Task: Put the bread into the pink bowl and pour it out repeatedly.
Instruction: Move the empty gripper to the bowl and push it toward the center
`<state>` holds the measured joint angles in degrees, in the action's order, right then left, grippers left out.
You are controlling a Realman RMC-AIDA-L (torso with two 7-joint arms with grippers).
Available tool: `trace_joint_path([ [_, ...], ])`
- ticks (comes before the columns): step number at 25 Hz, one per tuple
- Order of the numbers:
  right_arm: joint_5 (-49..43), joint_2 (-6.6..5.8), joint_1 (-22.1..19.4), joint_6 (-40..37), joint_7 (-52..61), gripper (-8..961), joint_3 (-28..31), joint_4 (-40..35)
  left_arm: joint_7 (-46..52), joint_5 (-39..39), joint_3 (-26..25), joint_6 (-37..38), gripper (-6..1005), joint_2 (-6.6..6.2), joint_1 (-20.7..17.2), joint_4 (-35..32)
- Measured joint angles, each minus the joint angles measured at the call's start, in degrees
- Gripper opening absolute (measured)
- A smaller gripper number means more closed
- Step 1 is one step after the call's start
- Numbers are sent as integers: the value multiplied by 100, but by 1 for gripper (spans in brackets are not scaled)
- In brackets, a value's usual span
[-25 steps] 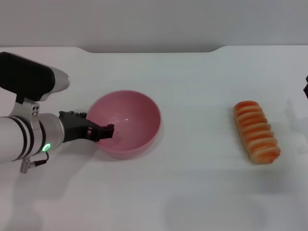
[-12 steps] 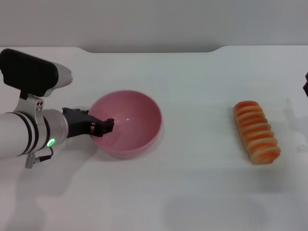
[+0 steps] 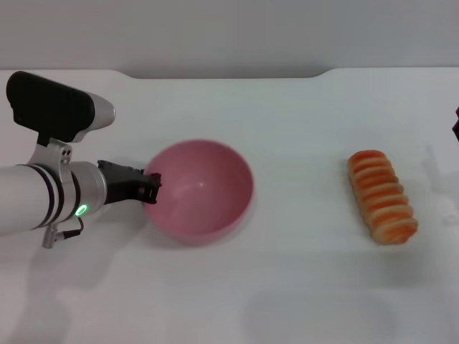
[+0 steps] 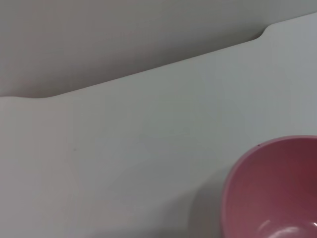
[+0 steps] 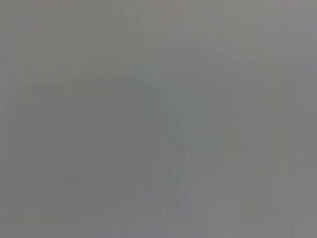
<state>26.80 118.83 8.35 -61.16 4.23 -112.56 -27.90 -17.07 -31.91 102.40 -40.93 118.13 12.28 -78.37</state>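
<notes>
The pink bowl (image 3: 204, 190) stands left of the table's middle with nothing inside it, and part of it also shows in the left wrist view (image 4: 277, 188). My left gripper (image 3: 152, 188) reaches in from the left and is closing on the bowl's left rim. The bread (image 3: 382, 196), an orange-and-cream ridged loaf, lies on the table far to the right, well apart from the bowl. Of my right arm only a dark sliver (image 3: 456, 127) shows at the right edge of the head view, beyond the bread. The right wrist view is plain grey.
The white table (image 3: 301, 272) ends at a far edge (image 3: 229, 73) against a grey wall. Open tabletop lies between the bowl and the bread.
The bowl, not yet held by my left gripper, has shifted a little to the right and levelled from a tilt toward the gripper. The bread has not moved.
</notes>
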Motion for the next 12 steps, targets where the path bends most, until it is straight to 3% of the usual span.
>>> trace_joint_path([
  [8,-6,0,0,-2,-2,665,-15,-16,204,-13,-55,-19,48,-4,3,0],
  [12,-8,0,-1,4,-1,665,-23,-47,402,-9,-153,-98,48,-13,0,-42],
])
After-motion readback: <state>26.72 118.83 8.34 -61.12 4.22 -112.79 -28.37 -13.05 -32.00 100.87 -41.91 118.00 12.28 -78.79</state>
